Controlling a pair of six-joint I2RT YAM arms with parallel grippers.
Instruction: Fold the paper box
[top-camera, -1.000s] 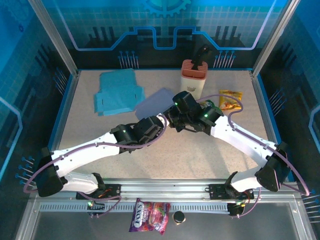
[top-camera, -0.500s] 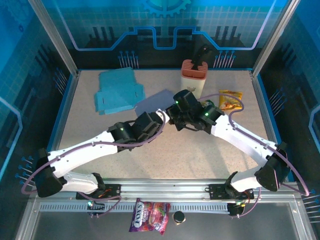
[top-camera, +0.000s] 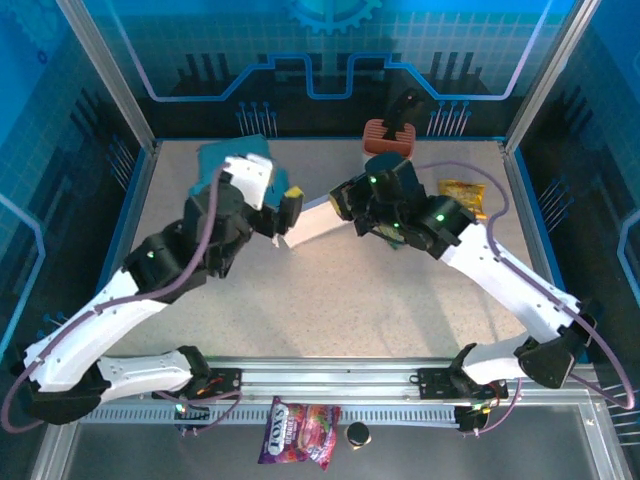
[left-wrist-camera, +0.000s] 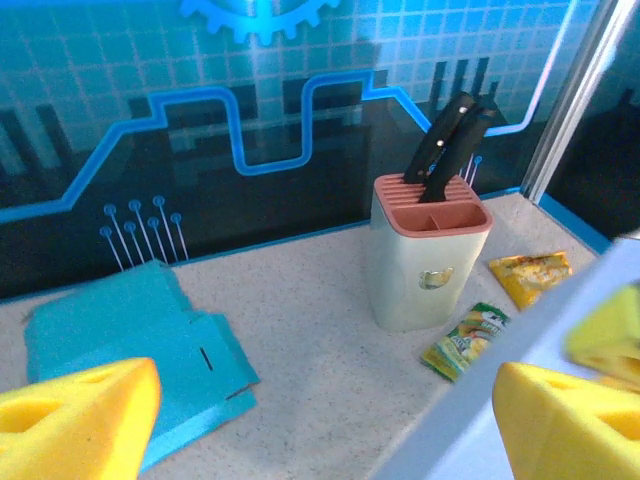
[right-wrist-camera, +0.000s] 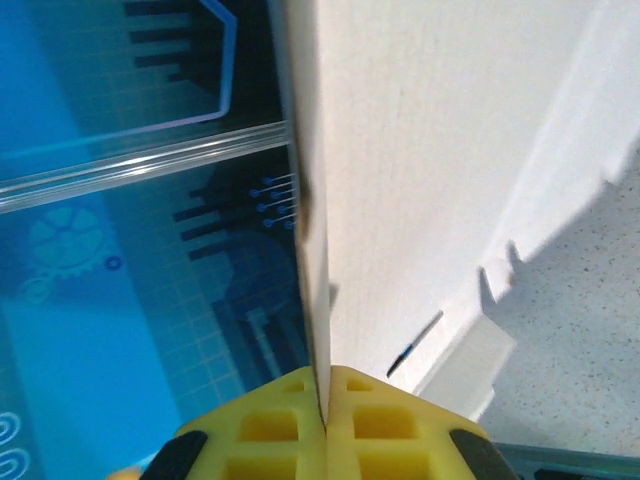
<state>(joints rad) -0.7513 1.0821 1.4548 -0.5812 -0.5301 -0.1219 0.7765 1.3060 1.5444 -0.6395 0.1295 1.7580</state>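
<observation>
Beyond the left hand (left-wrist-camera: 320, 428), a speckled beige table (left-wrist-camera: 300, 300) reaches a dark back wall (left-wrist-camera: 150, 60) printed with blue circuit lines and a gear. A metal corner post (left-wrist-camera: 572, 110) stands to that hand's right. Above the right hand (right-wrist-camera: 325, 425), a pale bar (right-wrist-camera: 130, 162) crosses a blue gridded wall panel (right-wrist-camera: 90, 350).

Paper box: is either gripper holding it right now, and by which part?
The right gripper is shut on the paper box, pinching one edge of the flat sheet between its pads. The left gripper is open and holds nothing.
</observation>
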